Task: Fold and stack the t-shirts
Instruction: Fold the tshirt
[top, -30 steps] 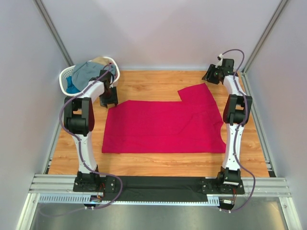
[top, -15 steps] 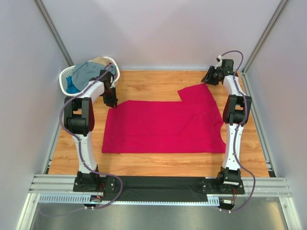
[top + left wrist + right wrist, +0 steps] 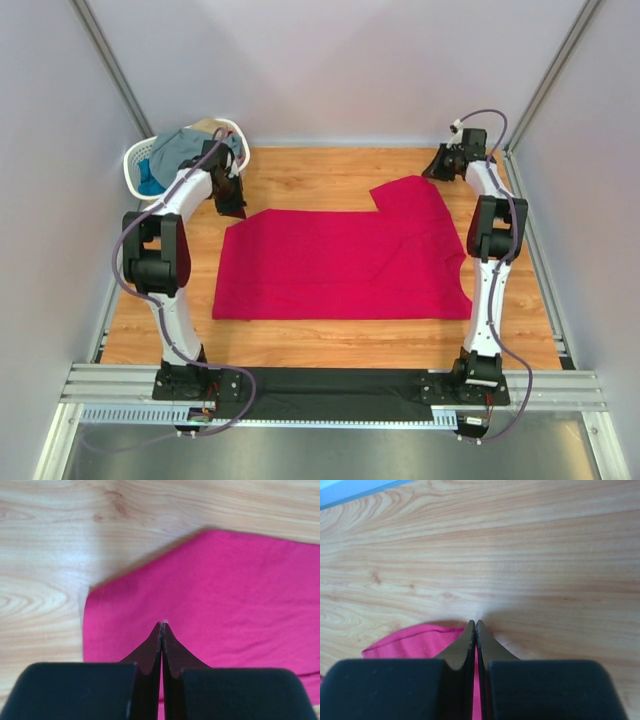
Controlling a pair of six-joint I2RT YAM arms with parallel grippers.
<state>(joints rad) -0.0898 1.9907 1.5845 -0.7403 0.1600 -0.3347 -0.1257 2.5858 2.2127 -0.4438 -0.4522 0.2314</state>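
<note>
Now, left gripper: fingers pressed together, tips over the far-left corner of the crimson-pink t-shirt; pinch on cloth not discernible. Fingers of right gripper together too, at the far-right sleeve tip. Shirt flat mid-table, long axis left-right, sleeve pointing far-right. Bare wooden table beyond its far and near edges. Just left of the left gripper: white lattice basket, grey-blue t-shirt inside.

Light wooden table top with visible grain, white plastic lattice basket at its far left corner, pale grey walls around, slanted metal posts, aluminium rails and black strip along the near edge.
</note>
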